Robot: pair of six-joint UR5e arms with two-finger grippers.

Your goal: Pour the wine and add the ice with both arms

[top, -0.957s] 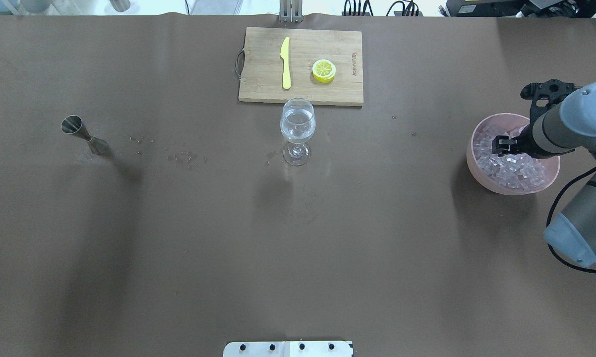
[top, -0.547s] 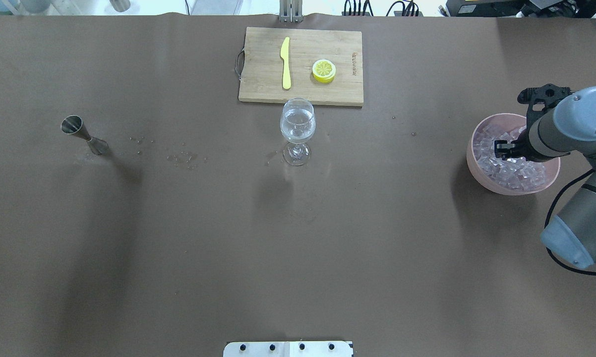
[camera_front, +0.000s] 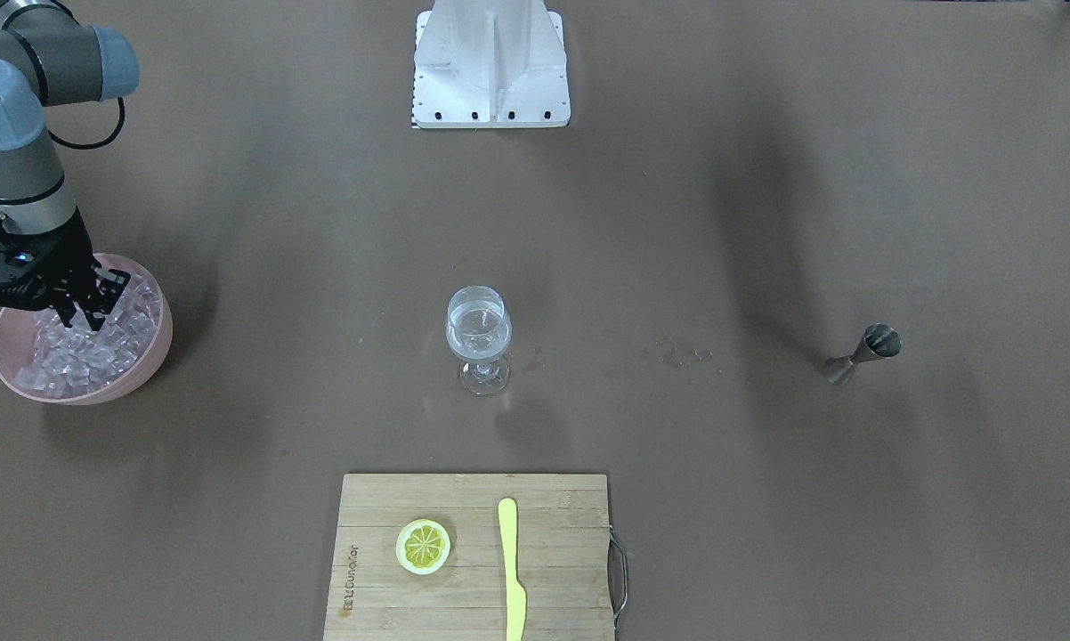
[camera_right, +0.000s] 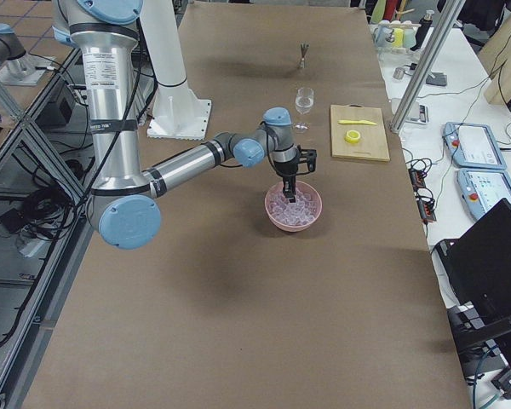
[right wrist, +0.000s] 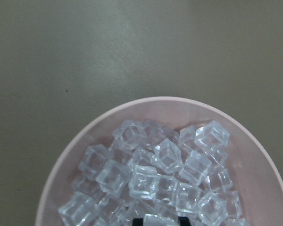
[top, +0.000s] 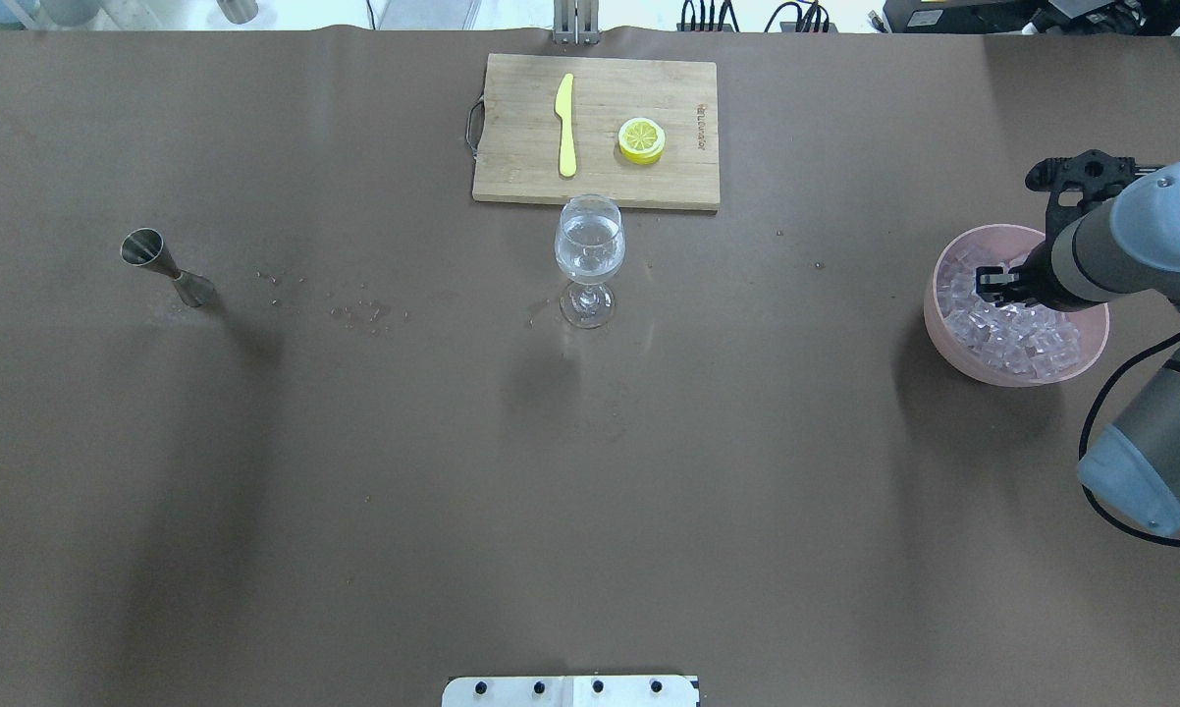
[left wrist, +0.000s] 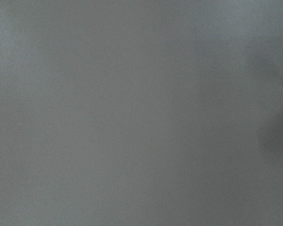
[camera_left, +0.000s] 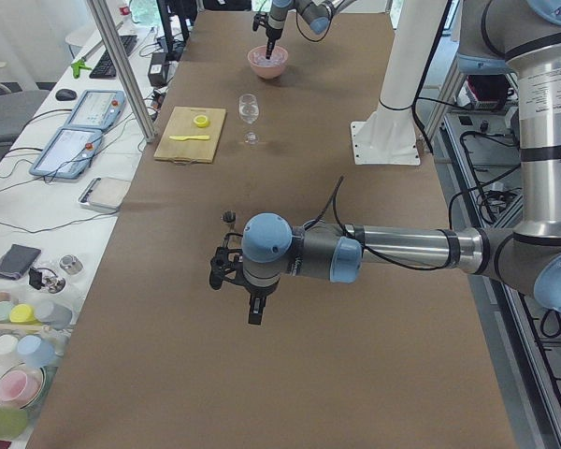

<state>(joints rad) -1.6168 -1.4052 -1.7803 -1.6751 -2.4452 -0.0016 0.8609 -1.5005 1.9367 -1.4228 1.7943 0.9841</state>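
A stemmed wine glass [top: 590, 245] stands mid-table with a little clear wine in it. A pink bowl [top: 934, 314] full of ice cubes [top: 1022, 339] sits at the right. My right gripper [top: 991, 283] reaches down into the bowl. In the right wrist view its fingertips [right wrist: 140, 220] stand close on either side of one ice cube at the frame's bottom edge. My left gripper [camera_left: 253, 316] hangs over bare table and shows only in the exterior left view, so I cannot tell whether it is open or shut. A steel jigger [top: 163, 265] stands upright at the left.
A wooden cutting board [top: 521, 147] behind the glass carries a yellow knife [top: 565, 123] and a lemon slice [top: 641, 139]. Small droplets [top: 354, 312] lie on the table between jigger and glass. The white robot base [camera_front: 490, 62] is at the near edge.
The right arm dipped lower into the ice bowl, then rose slightly and shifted back. The glass, jigger and board have not moved.
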